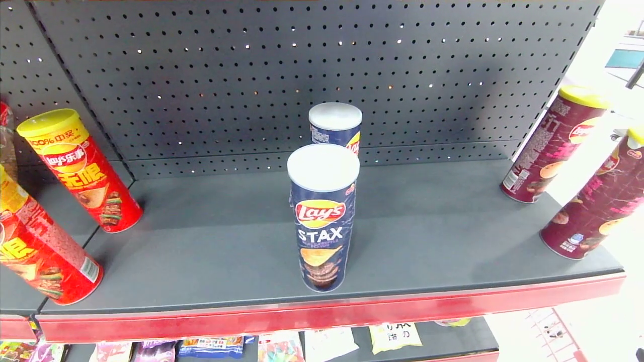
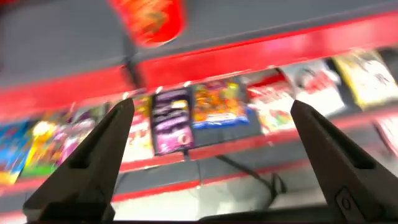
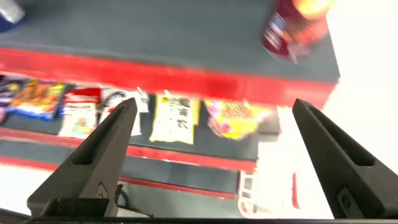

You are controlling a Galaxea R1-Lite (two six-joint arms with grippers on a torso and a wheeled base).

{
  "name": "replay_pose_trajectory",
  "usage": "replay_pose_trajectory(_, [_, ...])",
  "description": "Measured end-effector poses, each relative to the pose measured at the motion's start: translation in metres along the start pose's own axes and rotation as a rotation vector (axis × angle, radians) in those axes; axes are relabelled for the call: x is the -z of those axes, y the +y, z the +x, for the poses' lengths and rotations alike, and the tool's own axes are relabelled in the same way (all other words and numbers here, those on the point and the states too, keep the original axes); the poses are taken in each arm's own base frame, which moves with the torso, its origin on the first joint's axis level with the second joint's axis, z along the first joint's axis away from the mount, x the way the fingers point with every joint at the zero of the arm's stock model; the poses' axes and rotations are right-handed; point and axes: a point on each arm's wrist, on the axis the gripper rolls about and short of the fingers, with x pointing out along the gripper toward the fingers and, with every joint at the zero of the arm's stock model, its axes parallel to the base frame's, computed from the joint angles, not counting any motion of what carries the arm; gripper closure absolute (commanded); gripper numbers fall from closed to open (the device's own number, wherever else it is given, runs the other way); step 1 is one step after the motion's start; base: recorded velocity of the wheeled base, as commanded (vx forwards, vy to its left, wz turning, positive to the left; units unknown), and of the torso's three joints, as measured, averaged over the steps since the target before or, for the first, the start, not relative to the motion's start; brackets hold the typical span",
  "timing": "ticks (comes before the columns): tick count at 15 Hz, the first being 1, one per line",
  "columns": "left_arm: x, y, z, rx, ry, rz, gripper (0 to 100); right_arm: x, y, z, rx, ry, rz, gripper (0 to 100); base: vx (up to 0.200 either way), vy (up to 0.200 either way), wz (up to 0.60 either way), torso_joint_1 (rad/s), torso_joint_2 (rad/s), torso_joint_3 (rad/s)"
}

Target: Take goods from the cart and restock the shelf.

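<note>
Shelf (image 1: 453, 221): dark grey deck with a red front edge, backed by a perforated pegboard panel (image 1: 251, 75). Centre of the deck: front blue can (image 1: 324, 221), upright with a white lid, standing near the front edge. Directly behind it, close to the panel, is the rear blue can (image 1: 335, 125), upright and partly hidden by the front one. Left side: two red cans with yellow lids, one (image 1: 83, 173) towards the back and one (image 1: 43, 251) near the front edge, both at the left end of the same deck and well apart from the blue pair. Right side: two maroon cans with yellow lids, one (image 1: 551, 146) farther back and one (image 1: 598, 201) at the front corner. Lower shelf (image 1: 453, 332): a row of flat snack packets (image 1: 327, 344) lying along its front. Left gripper (image 2: 211, 104): its two dark fingers (image 2: 102, 149) are spread wide with nothing between them, held in front of the red edge and the packet row. Right gripper (image 3: 216, 104): fingers (image 3: 106, 149) likewise spread wide and empty, facing the red edge below a maroon can.
</note>
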Motion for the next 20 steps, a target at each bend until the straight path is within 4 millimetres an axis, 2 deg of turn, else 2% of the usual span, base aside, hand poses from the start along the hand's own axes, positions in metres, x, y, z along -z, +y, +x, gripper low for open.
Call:
replay_pose_trajectory(1, [0.009,0.001,-0.001,-0.079,-0.012,-0.044,0,0.010,0.001,-0.008,0.035,0.002,0.009,0,0.000,0.000,0.00,0.000,0.00,0.000])
replay_pose_trajectory(3, [0.024,-0.001,0.002,-0.111,-0.019,-0.089,0,0.028,0.003,-0.017,0.092,-0.033,0.018,0,0.000,0.000,0.00,0.000,0.00,0.000])
replay_pose_trajectory(7, [0.035,0.000,0.004,-0.099,-0.087,-0.145,0,0.064,0.006,-0.013,0.169,-0.142,0.023,0,0.000,0.000,0.00,0.000,0.00,0.000])
replay_pose_trajectory(8, [0.035,0.001,0.005,-0.146,-0.105,-0.161,0,0.068,0.006,-0.011,0.190,-0.203,0.027,0,0.000,0.000,0.00,0.000,0.00,0.000])
replay_pose_trajectory(11, [0.038,0.004,0.006,-0.331,-0.134,-0.210,0,0.080,0.007,-0.007,0.202,-0.223,0.037,0,0.000,0.000,0.00,0.000,0.00,0.000])
replay_pose_trajectory(13, [0.039,0.004,0.007,-0.344,-0.136,-0.237,0,0.083,0.008,-0.006,0.203,-0.226,0.053,0,0.000,0.000,0.00,0.000,0.00,0.000])
replay_pose_trajectory(15, [0.039,0.001,0.008,-0.197,-0.131,-0.235,0,0.087,0.008,-0.003,0.189,-0.230,0.054,0,0.000,0.000,0.00,0.000,0.00,0.000])
replay_pose_trajectory(18, [0.034,-0.009,0.007,0.284,-0.149,-0.102,0,0.089,0.008,-0.002,0.184,-0.228,0.055,0,0.000,0.000,0.00,0.000,0.00,0.000])
replay_pose_trajectory(19, [0.035,-0.012,0.007,0.409,-0.156,-0.039,0,0.089,0.008,-0.002,0.184,-0.228,0.055,0,0.000,0.000,0.00,0.000,0.00,0.000])
replay_pose_trajectory(20, [0.035,-0.013,0.008,0.447,-0.151,-0.020,0,0.089,0.008,-0.002,0.184,-0.227,0.055,0,0.000,0.000,0.00,0.000,0.00,0.000])
